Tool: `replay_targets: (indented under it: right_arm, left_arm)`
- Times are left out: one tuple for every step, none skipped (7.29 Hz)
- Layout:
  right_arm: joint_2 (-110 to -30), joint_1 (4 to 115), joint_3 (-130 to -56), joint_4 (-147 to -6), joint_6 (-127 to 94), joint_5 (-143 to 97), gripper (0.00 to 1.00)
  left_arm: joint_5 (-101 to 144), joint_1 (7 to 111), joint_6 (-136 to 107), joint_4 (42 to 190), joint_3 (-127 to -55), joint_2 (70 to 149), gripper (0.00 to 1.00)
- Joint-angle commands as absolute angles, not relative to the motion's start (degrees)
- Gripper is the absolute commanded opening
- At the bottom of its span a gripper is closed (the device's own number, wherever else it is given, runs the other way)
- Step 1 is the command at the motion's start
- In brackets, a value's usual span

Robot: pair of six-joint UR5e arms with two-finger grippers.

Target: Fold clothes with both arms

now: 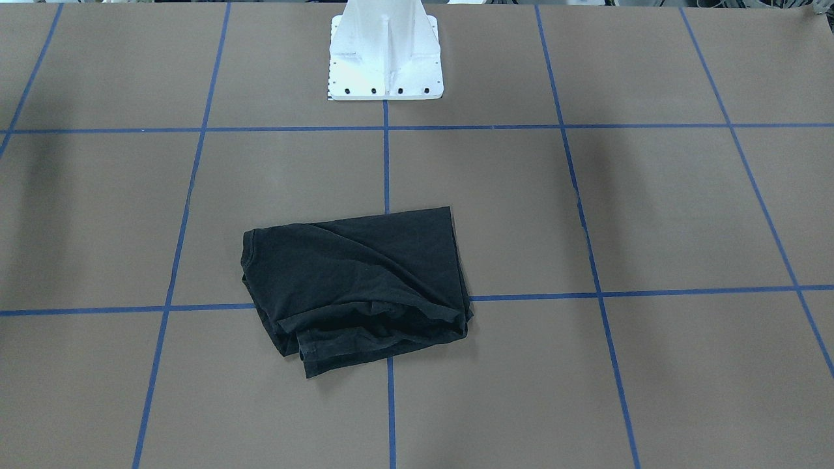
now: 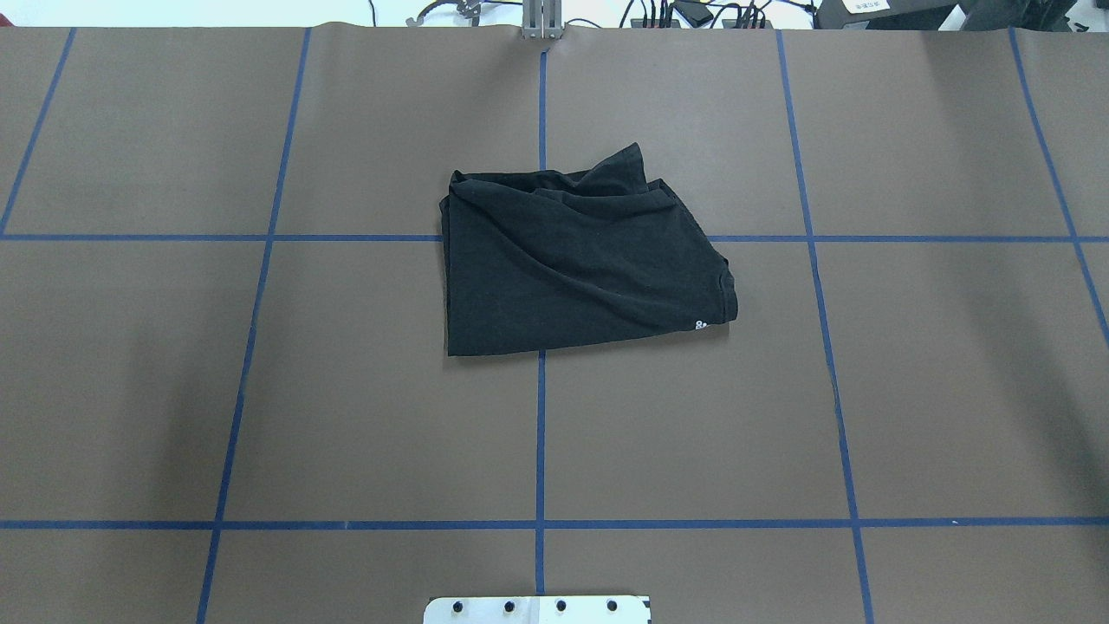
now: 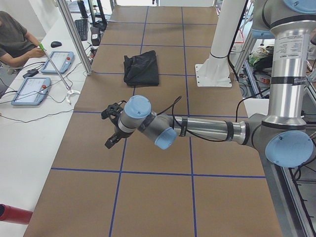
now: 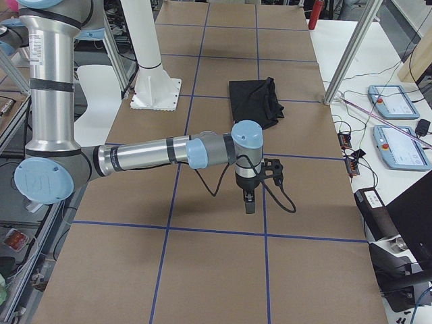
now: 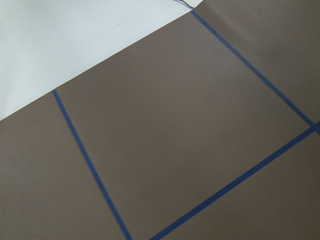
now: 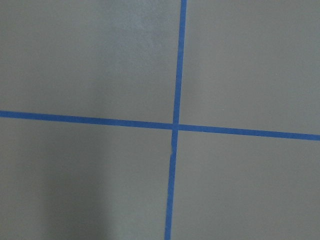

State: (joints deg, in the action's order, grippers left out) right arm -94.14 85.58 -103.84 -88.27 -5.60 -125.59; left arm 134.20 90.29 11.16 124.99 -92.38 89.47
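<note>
The black T-shirt (image 1: 355,280) lies folded into a rumpled rectangle near the table's middle, with a small white bit of print at one corner in the overhead view (image 2: 572,260). It also shows in both side views (image 3: 141,68) (image 4: 253,101). My left gripper (image 3: 111,140) hangs over bare table well away from the shirt, towards the table's left end. My right gripper (image 4: 248,202) hangs over bare table towards the right end, also far from the shirt. Neither holds anything that shows. Both grippers show only in the side views, so I cannot tell whether they are open or shut.
The brown table is marked with a blue tape grid (image 2: 540,433). The white pedestal base (image 1: 384,58) stands at the robot's side. Teach pendants (image 3: 29,91) (image 4: 401,145) and cables lie on the white bench beyond the far edge. An operator (image 3: 15,39) sits there.
</note>
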Motion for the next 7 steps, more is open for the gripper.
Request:
replay_targets:
  right_arm:
    - [-96.5, 87.0, -103.8, -88.3, -0.5, -127.9, 1.00]
    - [-97.1, 87.0, -103.8, -88.2, -0.5, -129.2, 1.00]
    - [-97.5, 87.0, -104.1, -88.2, -0.5, -129.3, 1.00]
    - [-97.5, 87.0, -103.9, -88.1, -0.7, -131.0, 1.00]
    - [-97.4, 86.9, -104.1, -88.1, -1.4, -132.4, 1.00]
    - [-97.4, 86.9, -104.2, -88.1, -1.5, -132.7, 1.00]
    - [-97.2, 86.9, -104.1, -88.1, -1.5, -132.7, 1.00]
  left_arm:
    - [134.6, 92.7, 16.5, 124.7, -89.9, 89.9, 1.00]
    - [134.6, 92.7, 16.4, 123.5, -90.0, 90.6, 1.00]
    - [134.6, 92.7, 16.3, 119.8, -90.3, 92.7, 1.00]
    - [134.6, 92.7, 15.9, 116.7, -90.3, 94.2, 1.00]
    - [134.6, 92.6, 14.0, 115.8, -90.4, 94.6, 1.00]
    - [134.6, 92.1, 8.0, 112.8, -91.1, 96.6, 1.00]
    - [134.6, 92.1, 7.3, 111.8, -91.1, 96.8, 1.00]
